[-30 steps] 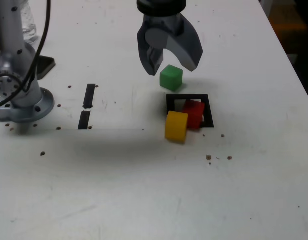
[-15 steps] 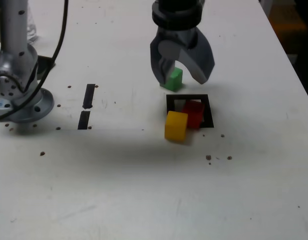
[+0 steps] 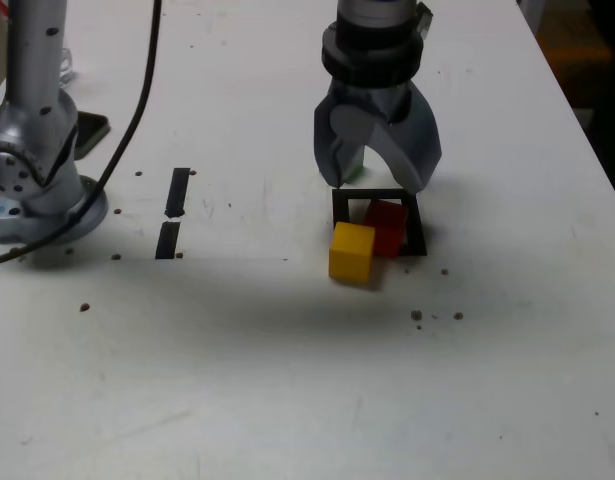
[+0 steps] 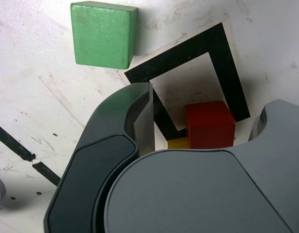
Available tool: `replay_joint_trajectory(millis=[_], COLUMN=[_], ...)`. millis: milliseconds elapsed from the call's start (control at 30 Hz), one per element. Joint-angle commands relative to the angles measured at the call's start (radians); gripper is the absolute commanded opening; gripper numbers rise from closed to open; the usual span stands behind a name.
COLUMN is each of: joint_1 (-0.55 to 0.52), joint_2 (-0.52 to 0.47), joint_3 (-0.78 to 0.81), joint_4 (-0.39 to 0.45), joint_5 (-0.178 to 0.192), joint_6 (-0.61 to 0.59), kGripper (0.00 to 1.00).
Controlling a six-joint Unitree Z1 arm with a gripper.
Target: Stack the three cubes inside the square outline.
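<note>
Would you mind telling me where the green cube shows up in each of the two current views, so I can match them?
Exterior view: the green cube is mostly hidden behind the open claw, only a sliver showing just beyond the far edge of the square outline.
Wrist view: the green cube is fully visible, lying outside the square outline, beside one corner.
Shared landmark: the red cube inside the outline.

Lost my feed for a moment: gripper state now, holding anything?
Gripper: open and empty, above the black tape square outline; the small green cube lies outside it, ungrasped.
</note>
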Motion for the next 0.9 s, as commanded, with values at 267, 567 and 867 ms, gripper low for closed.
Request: replay_joint_trajectory(millis=[267,567,867], joint_1=[-0.044,-0.074,-0.082], joint_2=[0.036,0.066,0.094], joint_3=[-0.014,-0.025,-0.009], joint_4=[-0.006,-0.014,-0.043], joint_5=[0.005,0.005,0.004], joint_6=[-0.015,-0.037,-0.053], kGripper=[0.82,0.82,0.84])
